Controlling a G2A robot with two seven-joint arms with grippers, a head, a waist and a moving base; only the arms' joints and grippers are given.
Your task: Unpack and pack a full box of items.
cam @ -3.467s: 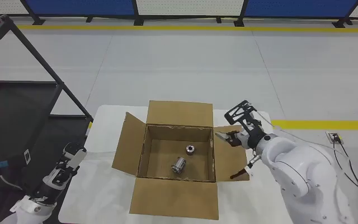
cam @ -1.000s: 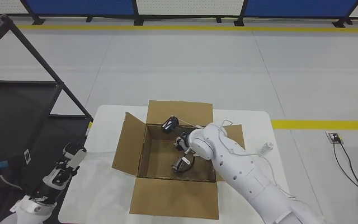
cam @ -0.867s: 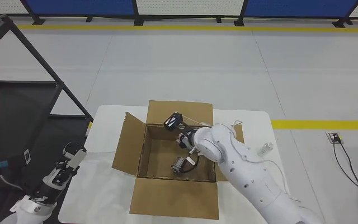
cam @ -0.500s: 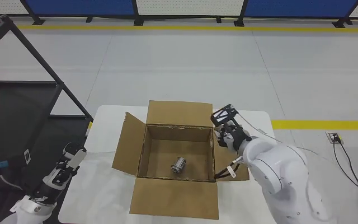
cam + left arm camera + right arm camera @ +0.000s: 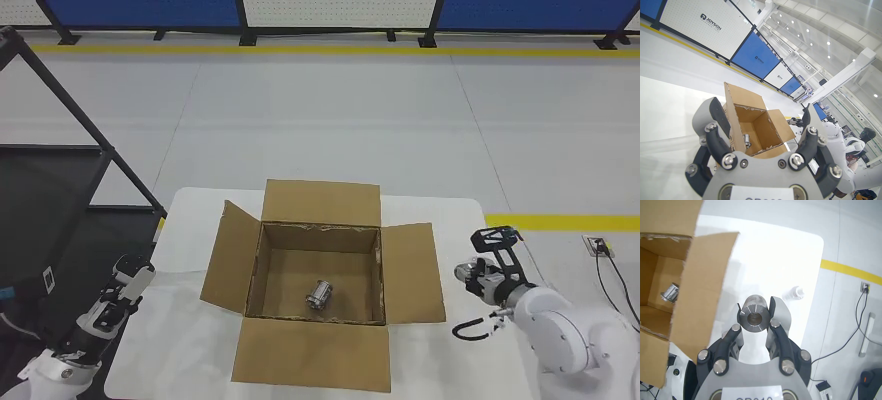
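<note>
An open cardboard box (image 5: 322,203) stands mid-table with its flaps spread. One ribbed metal part (image 5: 319,294) lies on the box floor; it also shows in the left wrist view (image 5: 747,139) and the right wrist view (image 5: 670,292). My right gripper (image 5: 755,308) is shut on a hollow metal cylinder (image 5: 755,318), held above the white table to the right of the box flap (image 5: 704,275). In the top view that gripper (image 5: 478,275) is near the table's right edge. My left gripper (image 5: 762,117) is open and empty, off the table's left side, facing the box (image 5: 745,98).
A small white bottle-like item (image 5: 794,293) lies on the table beyond the held cylinder. The table's right edge and rounded corner (image 5: 819,241) are close by. A black frame (image 5: 90,150) stands left of the table. Cables run over the floor at the right (image 5: 857,317).
My right arm reached into the box, closed on the smaller metal cylinder and carried it out to the right, past the flap. One part is left in the box. The left arm has kept still.
</note>
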